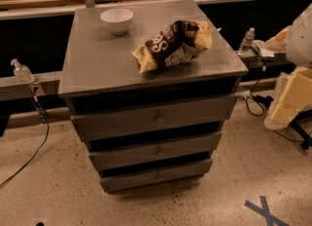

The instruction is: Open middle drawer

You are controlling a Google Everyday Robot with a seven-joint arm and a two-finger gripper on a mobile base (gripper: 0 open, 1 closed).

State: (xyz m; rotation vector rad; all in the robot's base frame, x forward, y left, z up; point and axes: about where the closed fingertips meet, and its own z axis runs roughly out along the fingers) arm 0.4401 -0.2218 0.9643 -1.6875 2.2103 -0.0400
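Note:
A grey cabinet (97, 69) stands in the centre with three drawer fronts stacked below its top. The middle drawer (126, 155) is a wide, shallow grey front with a small round knob (159, 150) at its centre. It sits flush in line with the taller front (112, 122) above and the slimmer front (126, 180) below. My gripper is open and in view. Its cream and white parts show at the right edge, well to the right of the cabinet and apart from it.
On the cabinet top lie a white bowl (117, 20) and a brown and yellow chip bag (173, 45). A pump bottle and a water bottle stand on the side rails at left (22, 71) and right (247, 40). Cables trail on the speckled floor, and blue tape (265, 210) marks it.

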